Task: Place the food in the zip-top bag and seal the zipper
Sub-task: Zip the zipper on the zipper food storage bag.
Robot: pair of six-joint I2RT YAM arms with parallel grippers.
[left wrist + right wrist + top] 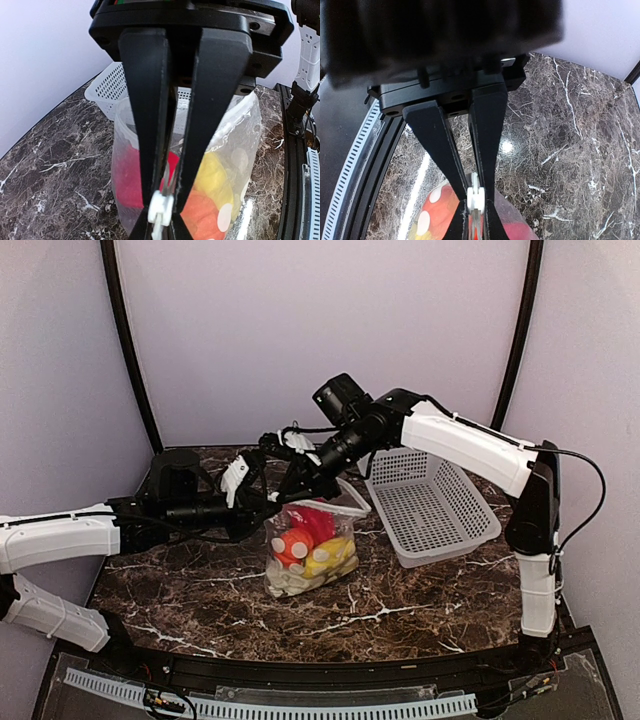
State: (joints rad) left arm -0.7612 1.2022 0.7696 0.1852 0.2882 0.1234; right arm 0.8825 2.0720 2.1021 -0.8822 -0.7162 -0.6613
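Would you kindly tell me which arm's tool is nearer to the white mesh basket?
Right. The right tool, clamped on the zipper, sits just left of the basket. The left tool grips the same zipper further left, farther from the basket.

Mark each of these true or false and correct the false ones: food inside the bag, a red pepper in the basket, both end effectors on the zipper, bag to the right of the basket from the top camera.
1. The food is inside the zip-top bag. True.
2. The white mesh basket holds a red pepper. False: no food shows in the basket; the red pieces are in the bag.
3. The left end effector and the right end effector are both shut on the zipper. True.
4. In the top view the bag stands to the right of the basket. False: it stands to the basket's left.
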